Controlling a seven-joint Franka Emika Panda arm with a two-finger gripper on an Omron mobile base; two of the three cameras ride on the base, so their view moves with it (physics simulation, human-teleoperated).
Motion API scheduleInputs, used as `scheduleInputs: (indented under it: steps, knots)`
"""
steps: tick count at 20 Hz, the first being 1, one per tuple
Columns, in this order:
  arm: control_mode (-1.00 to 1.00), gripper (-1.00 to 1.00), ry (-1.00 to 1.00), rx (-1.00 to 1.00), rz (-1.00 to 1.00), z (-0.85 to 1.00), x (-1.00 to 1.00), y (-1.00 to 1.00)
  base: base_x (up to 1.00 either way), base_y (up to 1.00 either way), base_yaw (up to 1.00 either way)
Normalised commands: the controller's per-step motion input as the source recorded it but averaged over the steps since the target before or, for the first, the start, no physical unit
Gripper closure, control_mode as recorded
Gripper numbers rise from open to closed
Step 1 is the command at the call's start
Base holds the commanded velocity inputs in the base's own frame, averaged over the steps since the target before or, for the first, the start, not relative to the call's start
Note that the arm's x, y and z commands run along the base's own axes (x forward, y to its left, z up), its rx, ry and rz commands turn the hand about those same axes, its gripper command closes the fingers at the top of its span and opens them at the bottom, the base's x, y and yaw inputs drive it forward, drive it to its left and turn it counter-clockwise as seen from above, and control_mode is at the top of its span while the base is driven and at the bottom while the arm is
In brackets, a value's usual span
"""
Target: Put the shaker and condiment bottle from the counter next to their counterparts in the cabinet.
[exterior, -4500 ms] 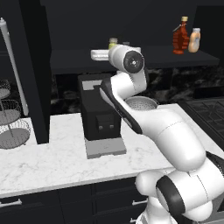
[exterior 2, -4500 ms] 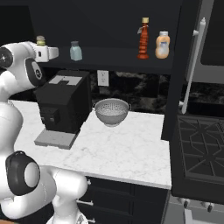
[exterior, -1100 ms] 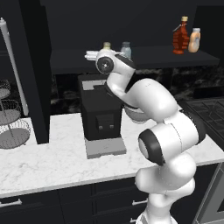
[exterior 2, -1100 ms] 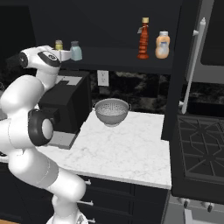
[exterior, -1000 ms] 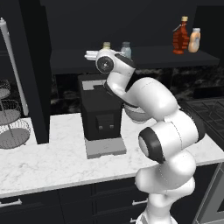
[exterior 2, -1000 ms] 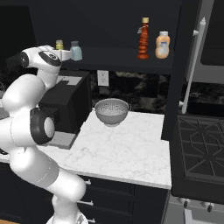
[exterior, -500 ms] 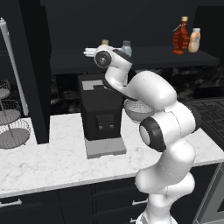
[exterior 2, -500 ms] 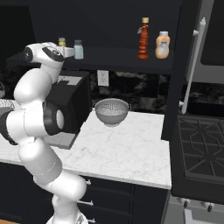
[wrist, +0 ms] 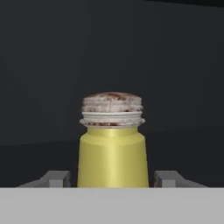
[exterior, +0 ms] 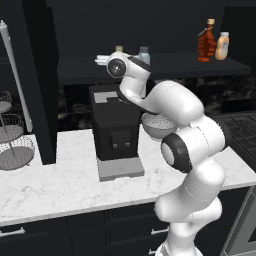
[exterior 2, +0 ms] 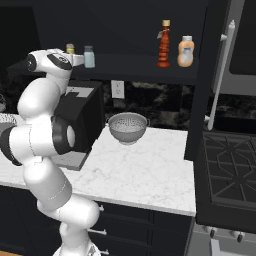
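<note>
light: dim, dark cabinetry | shadows: soft | focus: sharp, rendered

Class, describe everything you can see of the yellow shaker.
The shaker is a small yellow cylinder, narrowing slightly to a ridged silver-grey cap with reddish-brown flecks on top. It stands upright on the dark cabinet shelf, beside a pale glass shaker. The fingers flank its base with small gaps, not touching.

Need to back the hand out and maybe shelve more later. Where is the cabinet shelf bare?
The long stretch between the blue-green shaker and the red bottle is free. It is crowded at the left end, where the yellow shaker stands between the fingers beside the glass one.
</note>
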Motion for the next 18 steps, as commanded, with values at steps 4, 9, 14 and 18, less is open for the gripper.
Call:
scheduleInputs:
  steps: [4, 9, 14, 18]
  knots:
    - [-1.00, -1.00, -0.14, 0.05, 0.00, 0.15, 0.00, 0.07, 0.00, 0.00, 0.00]
    - [-1.00, -1.00, -0.21, 0.06, 0.00, 0.29, -0.08, 0.09, 0.00, 0.00, 0.00]
    - [-1.00, -1.00, -0.21, 0.00, 0.00, 0.06, -0.46, 0.06, 0.00, 0.00, 0.00]
    - [-1.00, -1.00, -0.25, 0.00, -0.05, 0.00, -1.00, -0.04, 0.00, 0.00, 0.00]
